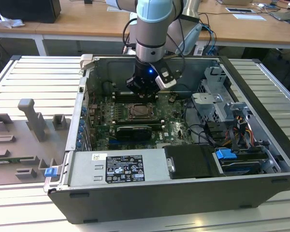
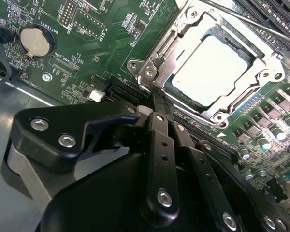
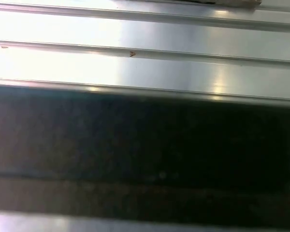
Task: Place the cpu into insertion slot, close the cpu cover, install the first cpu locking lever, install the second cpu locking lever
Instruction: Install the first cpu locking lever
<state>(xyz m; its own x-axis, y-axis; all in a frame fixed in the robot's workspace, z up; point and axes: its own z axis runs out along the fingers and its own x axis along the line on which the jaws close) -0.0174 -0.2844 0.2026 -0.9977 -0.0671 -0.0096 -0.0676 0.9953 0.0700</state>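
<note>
The cpu [image 2: 210, 70] lies flat in the insertion slot [image 1: 141, 111], its pale face showing through the cut-out. The silvery cpu cover [image 2: 263, 65] is down over it, framing it on all sides. A thin metal locking lever [image 2: 261, 26] runs along the far side of the cover. Another lever [image 2: 165, 47] lies along the near side and ends at a hook by the cover's corner. My gripper [image 2: 159, 99] is shut, with nothing seen between its black fingers [image 2: 157, 130]. Its tips stand just off that corner. In the exterior view the gripper [image 1: 144, 94] hangs just behind the socket inside the open case.
A coin battery [image 2: 36, 41] and black memory slots [image 2: 275, 9] flank the socket. A long black card [image 1: 133, 131] lies in front of it, then the power supply [image 1: 116, 169]. A drive cage [image 1: 217, 101] and cables fill the exterior view's right. A grey fixture tray [image 1: 24, 140] sits outside.
</note>
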